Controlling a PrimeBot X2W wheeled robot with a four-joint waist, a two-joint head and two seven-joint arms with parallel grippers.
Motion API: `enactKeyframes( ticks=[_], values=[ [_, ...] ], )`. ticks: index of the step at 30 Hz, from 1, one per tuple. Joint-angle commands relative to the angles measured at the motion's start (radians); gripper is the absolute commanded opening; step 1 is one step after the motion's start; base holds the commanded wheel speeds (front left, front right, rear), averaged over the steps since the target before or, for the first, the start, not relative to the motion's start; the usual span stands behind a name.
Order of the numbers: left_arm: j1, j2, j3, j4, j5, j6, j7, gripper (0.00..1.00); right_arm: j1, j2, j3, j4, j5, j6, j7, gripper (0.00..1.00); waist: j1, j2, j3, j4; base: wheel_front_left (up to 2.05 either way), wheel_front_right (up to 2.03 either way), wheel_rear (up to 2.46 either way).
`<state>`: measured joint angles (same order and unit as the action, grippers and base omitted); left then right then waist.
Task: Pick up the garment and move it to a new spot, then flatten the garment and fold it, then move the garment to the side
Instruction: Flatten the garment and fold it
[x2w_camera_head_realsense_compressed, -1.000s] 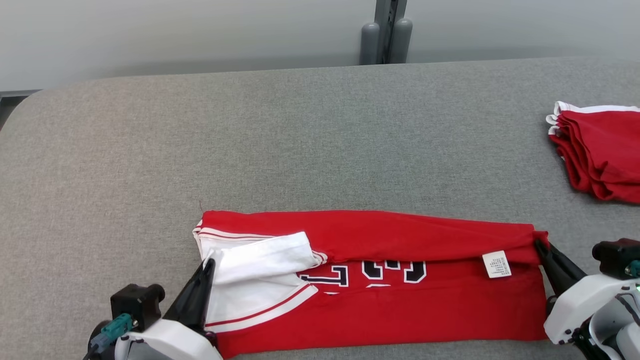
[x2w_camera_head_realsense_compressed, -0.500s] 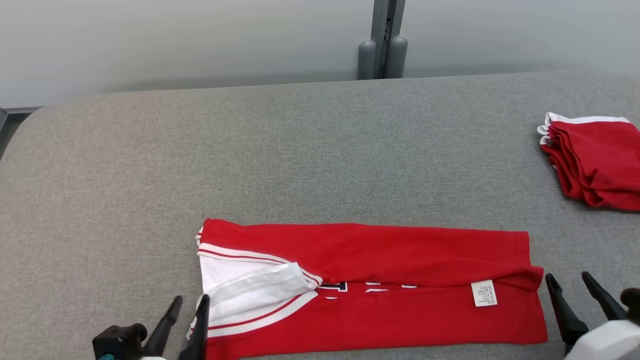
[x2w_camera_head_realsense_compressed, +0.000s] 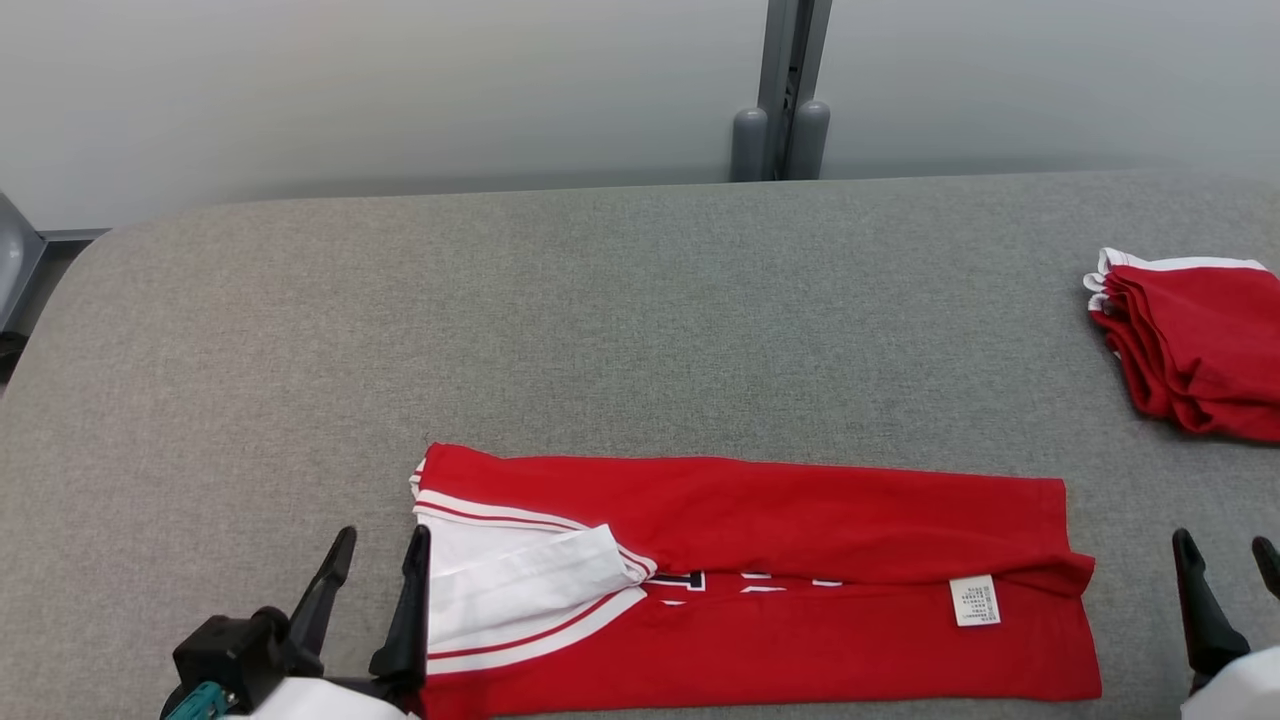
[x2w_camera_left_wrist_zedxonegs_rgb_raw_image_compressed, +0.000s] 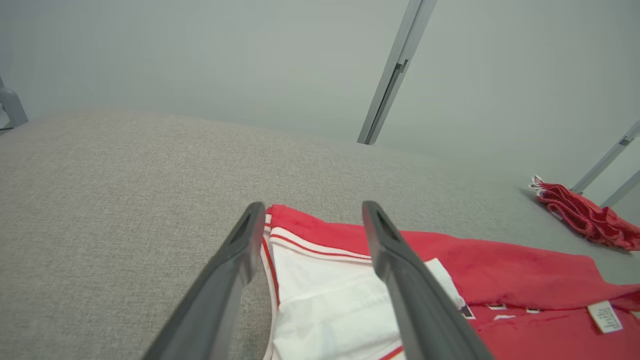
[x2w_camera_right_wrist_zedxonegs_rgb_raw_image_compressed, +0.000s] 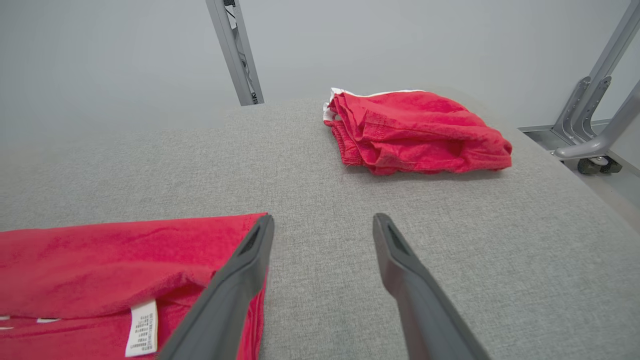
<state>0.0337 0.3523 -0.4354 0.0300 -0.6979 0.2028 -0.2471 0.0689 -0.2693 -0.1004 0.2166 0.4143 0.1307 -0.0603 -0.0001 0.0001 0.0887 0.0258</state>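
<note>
Our left hand (x2w_camera_head_realsense_compressed: 383, 535) and right hand (x2w_camera_head_realsense_compressed: 1225, 542) are spread wide, one at each end of the folded red garment (x2w_camera_head_realsense_compressed: 780, 520).

The garment lies as a long strip near the front edge of the grey bench (x2w_camera_head_realsense_compressed: 600, 330), with its white-trimmed end towards our left and a white label (x2w_camera_head_realsense_compressed: 975, 600) near its right end. Our left hand grips nothing; in the left wrist view one finger crosses the white cloth. Our right hand is empty too, just off the strip's right end. A pile of red cloth (x2w_camera_head_realsense_compressed: 1195, 345) sits well apart, far right.
</note>
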Motion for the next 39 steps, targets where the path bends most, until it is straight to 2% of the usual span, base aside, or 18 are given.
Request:
enactKeyframes(
  ticks=[1, 6, 12, 20, 37, 38, 39],
  values=[
    [-0.030, -0.005, -0.001, 0.006, 0.016, 0.001, -0.005, 1.00, -0.032, 0.012, -0.006, 0.006, -0.017, 0.000, 0.023, 1.00, 0.0001, -0.0001, -0.004, 0.003, 0.00, 0.00, 0.00],
    [-0.057, -0.024, -0.006, 0.026, 0.025, -0.010, -0.009, 1.00, -0.086, 0.037, 0.004, 0.045, -0.028, 0.000, 0.063, 1.00, 0.0001, -0.0001, -0.006, 0.016, 0.00, 0.00, 0.00],
    [-0.080, -0.044, -0.011, 0.055, 0.032, -0.024, -0.011, 1.00, -0.165, 0.066, 0.027, 0.150, -0.039, 0.000, 0.096, 1.00, 0.0001, -0.0001, -0.001, 0.042, 0.00, 0.00, 0.00],
    [-0.084, -0.051, -0.001, 0.073, 0.034, -0.032, -0.016, 1.00, -0.188, 0.061, 0.060, 0.259, -0.049, 0.000, 0.110, 1.00, 0.0001, -0.0001, 0.006, 0.058, 0.00, 0.00, 0.00],
    [-0.084, -0.061, 0.011, 0.087, 0.046, -0.044, -0.018, 1.00, -0.143, 0.088, 0.159, 0.308, -0.053, 0.000, 0.143, 1.00, 0.0001, -0.0001, 0.016, 0.032, 0.00, 0.00, 0.00],
    [-0.085, -0.061, 0.010, 0.089, 0.046, -0.044, -0.018, 1.00, -0.146, 0.089, 0.163, 0.313, -0.054, 0.000, 0.145, 0.87, 0.0001, -0.0001, 0.015, 0.033, 0.00, 0.00, 0.00],
    [-0.086, -0.061, 0.009, 0.090, 0.047, -0.045, -0.018, 1.00, -0.150, 0.091, 0.165, 0.318, -0.056, 0.000, 0.146, 0.57, 0.0001, -0.0001, 0.014, 0.034, 0.00, 0.00, 0.00]
  ],
)
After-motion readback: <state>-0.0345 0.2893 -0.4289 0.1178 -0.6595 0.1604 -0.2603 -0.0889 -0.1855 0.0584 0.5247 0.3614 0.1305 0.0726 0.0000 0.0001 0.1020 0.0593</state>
